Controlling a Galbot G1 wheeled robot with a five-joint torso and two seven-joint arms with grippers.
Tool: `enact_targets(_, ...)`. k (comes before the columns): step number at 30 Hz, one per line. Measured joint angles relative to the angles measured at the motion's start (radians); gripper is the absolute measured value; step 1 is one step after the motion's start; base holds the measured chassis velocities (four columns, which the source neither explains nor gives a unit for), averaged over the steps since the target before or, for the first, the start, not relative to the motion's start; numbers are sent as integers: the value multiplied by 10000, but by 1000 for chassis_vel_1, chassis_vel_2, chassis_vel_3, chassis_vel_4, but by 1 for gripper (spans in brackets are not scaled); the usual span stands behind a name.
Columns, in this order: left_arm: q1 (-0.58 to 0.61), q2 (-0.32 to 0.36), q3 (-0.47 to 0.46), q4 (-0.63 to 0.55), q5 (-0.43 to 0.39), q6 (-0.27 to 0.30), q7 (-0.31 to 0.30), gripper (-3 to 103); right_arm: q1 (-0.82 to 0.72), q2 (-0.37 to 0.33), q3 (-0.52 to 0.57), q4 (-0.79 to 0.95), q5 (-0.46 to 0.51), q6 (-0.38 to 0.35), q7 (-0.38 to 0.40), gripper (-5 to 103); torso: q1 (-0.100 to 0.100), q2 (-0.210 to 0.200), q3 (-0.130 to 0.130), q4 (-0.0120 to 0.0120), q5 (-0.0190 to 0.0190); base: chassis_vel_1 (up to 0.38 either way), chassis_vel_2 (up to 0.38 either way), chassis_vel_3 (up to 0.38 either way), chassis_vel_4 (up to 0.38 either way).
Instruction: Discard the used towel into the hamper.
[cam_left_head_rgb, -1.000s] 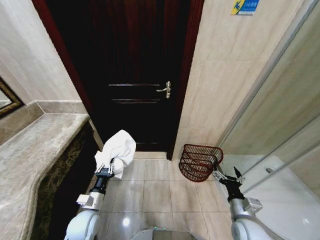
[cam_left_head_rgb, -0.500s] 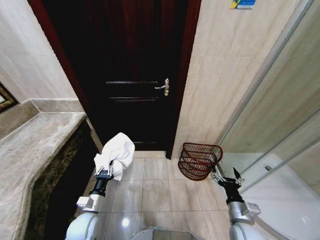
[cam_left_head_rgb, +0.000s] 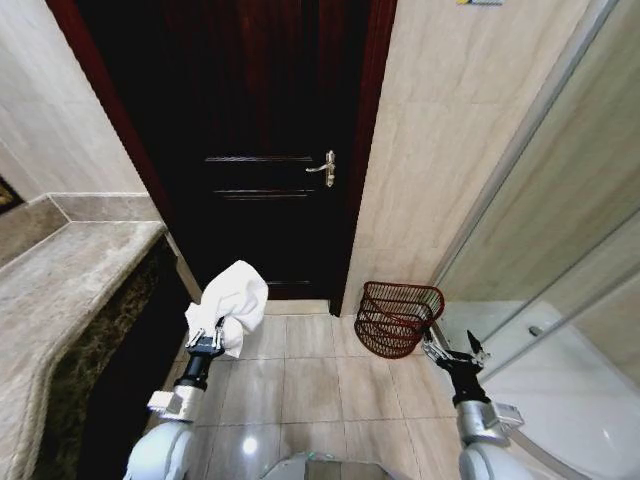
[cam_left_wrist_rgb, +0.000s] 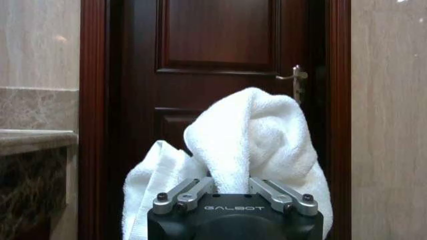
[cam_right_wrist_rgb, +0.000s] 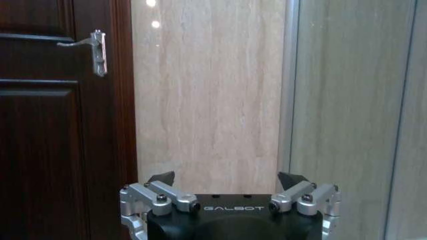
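The left pincer (cam_left_head_rgb: 210, 338) is pinching the white towel (cam_left_head_rgb: 234, 300), which bunches up above its fingers and drapes over them; in the left wrist view the cloth (cam_left_wrist_rgb: 247, 150) stands in a tall fold against the dark door (cam_left_wrist_rgb: 220, 60). The right pincer (cam_left_head_rgb: 455, 352) hangs spread and empty, low at about four o'clock in the head view, just beside the hamper (cam_left_head_rgb: 398, 318).

The hamper stands on the tiled floor (cam_left_head_rgb: 310, 380) at the foot of the wall, at roughly three o'clock from the towel and well apart from it. The marble bench (cam_left_head_rgb: 70, 290) lies at nine o'clock.

To do this well, I judge the left arm should carry the towel across until it hangs squarely over the hamper's open rim, keeping the grip firm meanwhile and clear of the right arm, then let go so no corner trails over the edge.
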Motion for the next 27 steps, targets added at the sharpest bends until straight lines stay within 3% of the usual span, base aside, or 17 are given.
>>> enact_targets(27,-98,29,27,284,227,-144,29,11,94,-9,26,-307,-47,157,-10,100,-503,-1168,-664,0,0,0,0,0,0)
